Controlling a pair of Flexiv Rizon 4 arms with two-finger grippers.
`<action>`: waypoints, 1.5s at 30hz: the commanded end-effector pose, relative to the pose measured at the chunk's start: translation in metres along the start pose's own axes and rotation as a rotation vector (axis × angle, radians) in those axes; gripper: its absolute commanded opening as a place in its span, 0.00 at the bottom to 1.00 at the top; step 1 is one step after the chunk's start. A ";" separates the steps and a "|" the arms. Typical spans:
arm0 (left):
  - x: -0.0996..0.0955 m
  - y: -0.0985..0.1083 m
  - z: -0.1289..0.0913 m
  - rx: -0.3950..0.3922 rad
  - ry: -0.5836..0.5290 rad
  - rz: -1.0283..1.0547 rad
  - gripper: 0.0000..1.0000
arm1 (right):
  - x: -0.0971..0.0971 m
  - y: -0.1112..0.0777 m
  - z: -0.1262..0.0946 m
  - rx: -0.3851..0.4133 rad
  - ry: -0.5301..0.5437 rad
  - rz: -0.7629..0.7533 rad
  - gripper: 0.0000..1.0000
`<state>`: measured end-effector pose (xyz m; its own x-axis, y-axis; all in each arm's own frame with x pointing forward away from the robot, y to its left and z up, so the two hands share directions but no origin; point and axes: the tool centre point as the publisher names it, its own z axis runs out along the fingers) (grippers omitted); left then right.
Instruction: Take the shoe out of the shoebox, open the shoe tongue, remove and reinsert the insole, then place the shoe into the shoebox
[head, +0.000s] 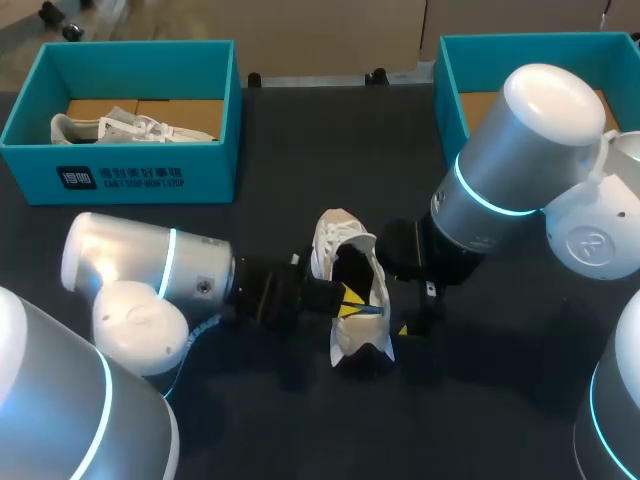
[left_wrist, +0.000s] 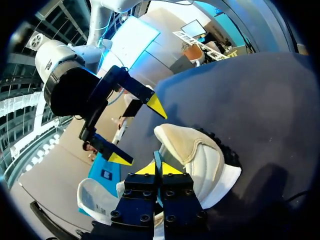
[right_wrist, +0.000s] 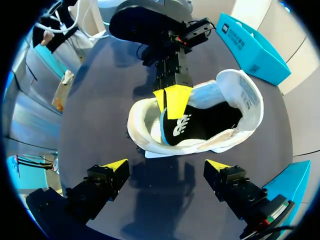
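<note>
Where its two yellow-tipped fingers meet, the left gripper (left_wrist: 160, 168) is pinched tight on the thin blue-edged rim of a black foam insole (right_wrist: 187, 127), with hardly any gap between the tips. The insole sits inside the white fabric shoe (right_wrist: 235, 95) and curls up at the gripped edge. The shoe's opening faces up. The right gripper's fingers are spread wide, holding nothing and touching nothing. It hovers just beside the shoe, on the side opposite the left gripper. The shoe rests on the dark matte table (head: 300, 420) near its middle, between the two arms and outside both boxes. At the table's far left stands an open teal cardboard shoebox (head: 130, 180), and in it lies a second white lace-up shoe (head: 130, 128) on the brown cardboard floor. At the far right stands another open teal box (head: 450, 95), much of it hidden behind the right arm. Only a patch of its brown floor shows, and I cannot tell whether anything lies inside.
</note>
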<state>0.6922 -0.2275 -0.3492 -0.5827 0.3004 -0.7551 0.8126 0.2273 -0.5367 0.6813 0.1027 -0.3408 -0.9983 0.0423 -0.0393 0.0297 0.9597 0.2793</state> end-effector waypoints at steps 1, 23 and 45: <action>-0.002 -0.010 -0.009 0.009 0.003 0.001 0.44 | 0.001 0.000 0.001 -0.001 0.000 -0.001 1.00; -0.028 -0.035 -0.080 -0.035 0.094 0.023 0.49 | -0.015 -0.040 -0.032 0.009 -0.005 -0.021 1.00; -0.066 -0.043 -0.144 -0.012 0.655 -0.025 0.48 | -0.028 -0.103 -0.054 -0.052 0.006 -0.146 1.00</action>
<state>0.6802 -0.1364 -0.2391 -0.5675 0.6031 -0.5606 0.8039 0.2583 -0.5358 0.7064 -0.0115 -0.3165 -0.9924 -0.0992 -0.0733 -0.1176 0.9400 0.3203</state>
